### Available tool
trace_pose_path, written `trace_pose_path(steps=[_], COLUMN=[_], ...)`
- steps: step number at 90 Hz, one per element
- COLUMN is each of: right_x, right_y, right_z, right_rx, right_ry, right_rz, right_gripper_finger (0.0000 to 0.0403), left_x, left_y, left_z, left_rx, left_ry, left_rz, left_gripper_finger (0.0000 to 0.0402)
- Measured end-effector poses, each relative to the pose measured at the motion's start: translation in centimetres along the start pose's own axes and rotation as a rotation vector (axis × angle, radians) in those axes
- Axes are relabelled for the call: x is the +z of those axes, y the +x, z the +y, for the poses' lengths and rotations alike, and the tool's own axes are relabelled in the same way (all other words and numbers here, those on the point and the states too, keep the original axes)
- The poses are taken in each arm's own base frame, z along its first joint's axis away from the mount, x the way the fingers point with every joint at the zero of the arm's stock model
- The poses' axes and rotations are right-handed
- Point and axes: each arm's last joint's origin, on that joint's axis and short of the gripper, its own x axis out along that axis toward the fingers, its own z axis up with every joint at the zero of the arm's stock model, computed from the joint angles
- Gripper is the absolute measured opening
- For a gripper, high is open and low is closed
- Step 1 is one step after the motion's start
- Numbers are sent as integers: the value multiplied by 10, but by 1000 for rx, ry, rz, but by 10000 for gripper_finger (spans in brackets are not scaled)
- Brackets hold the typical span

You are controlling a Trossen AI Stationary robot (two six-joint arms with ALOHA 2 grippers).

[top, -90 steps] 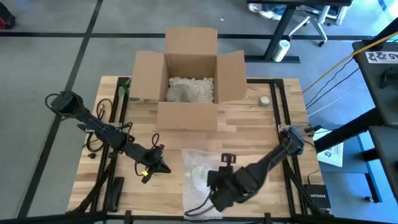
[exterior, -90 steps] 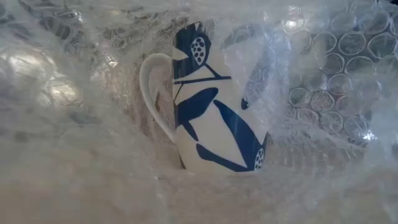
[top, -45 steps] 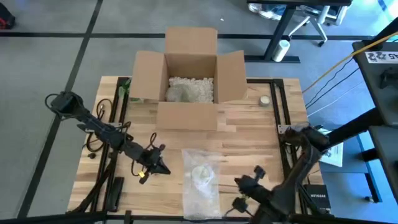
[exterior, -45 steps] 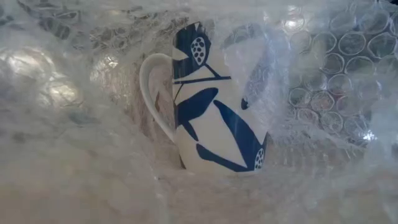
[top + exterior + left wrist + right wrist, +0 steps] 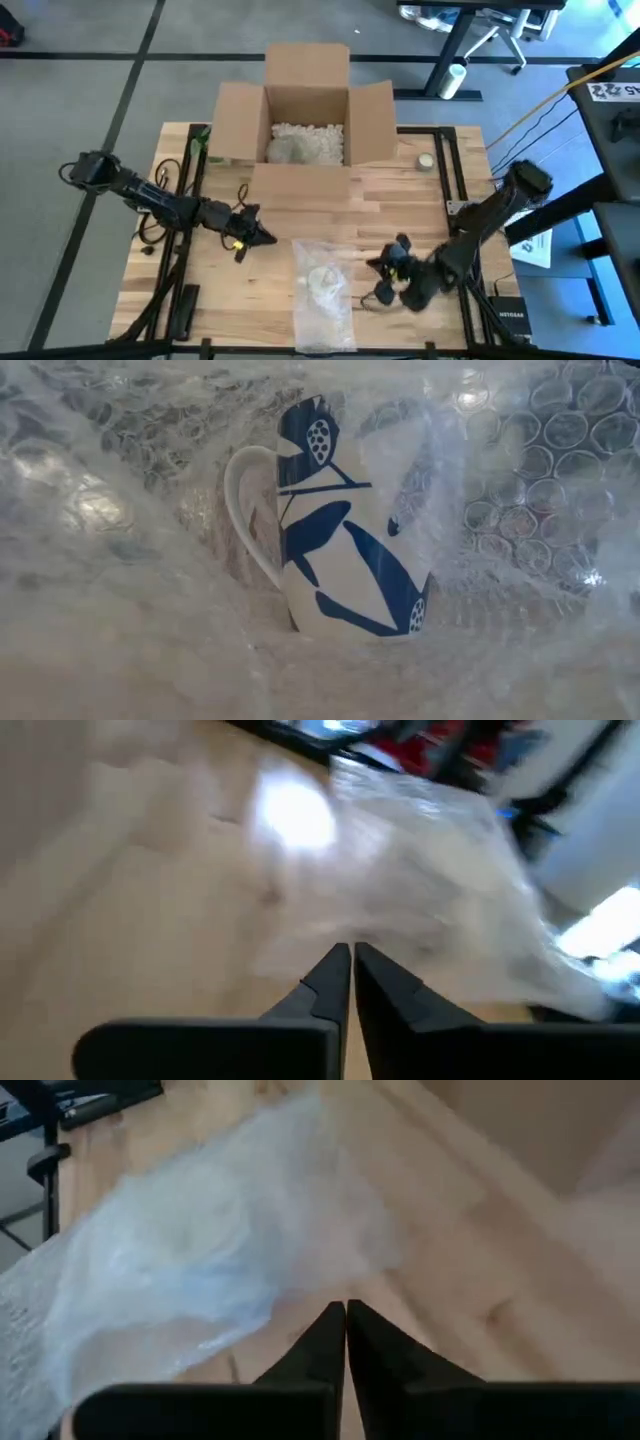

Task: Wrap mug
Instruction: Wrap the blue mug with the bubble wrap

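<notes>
A white mug with a blue leaf pattern (image 5: pixel 345 530) stands upright inside a clear bubble wrap sheet (image 5: pixel 322 290), which lies near the table's front edge at its middle. The wrap (image 5: pixel 520 480) is draped around and over the mug (image 5: pixel 322 280). My left gripper (image 5: pixel 264 237) is shut, just left of the wrap, its tips (image 5: pixel 350 958) pointing at the wrap (image 5: pixel 430 870). My right gripper (image 5: pixel 378 266) is shut too, just right of the wrap, with the wrap (image 5: pixel 200 1230) ahead of its tips (image 5: pixel 345 1312). Neither touches anything.
An open cardboard box (image 5: pixel 308 125) holding packing peanuts stands at the far middle of the table. A small round object (image 5: pixel 426 161) lies at the far right. A black object (image 5: pixel 186 310) lies at the near left corner. Bare wood (image 5: pixel 400 205) lies between box and wrap.
My right gripper has drawn off the near end of the wrap toward the table's right edge, then gone toward the far edge beside the wrap. My left gripper has shifted a little toward the far edge. Mug and wrap have stayed in place.
</notes>
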Motion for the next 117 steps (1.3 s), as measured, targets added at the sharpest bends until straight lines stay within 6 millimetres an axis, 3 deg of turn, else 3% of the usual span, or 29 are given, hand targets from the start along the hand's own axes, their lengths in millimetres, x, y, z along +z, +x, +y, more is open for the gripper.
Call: trace_pose_path(steps=[12, 29, 47, 58, 78, 99, 117], right_x=[23, 46, 72, 92, 116, 127, 123], right_y=[0, 17, 38, 44, 69, 89, 98], right_z=[-35, -85, -105, -94, -50, -2, 26], right_rx=[157, 272, 444, 462, 484, 484, 407], right_ry=[-18, -28, -73, -141, -250, -317, -295], right_rz=[-54, -21, 41, 51, 208, 377, 448], right_gripper_finger=[0, 0, 0, 0, 0, 0, 0], left_x=[-7, -2, 7, 15, 14, 5, -2], left_y=[-5, -6, -8, -9, 2, 14, 21], left_z=[8, -4, -26, -43, -71, -102, -128], left_rx=[202, 354, 496, 542, 560, 556, 557], left_ry=[18, 33, 26, 34, 8, -6, 19], left_rz=[44, 11, -34, -41, -17, -4, 54], left_gripper_finger=[0, 0, 0, 0, 0, 0, 0])
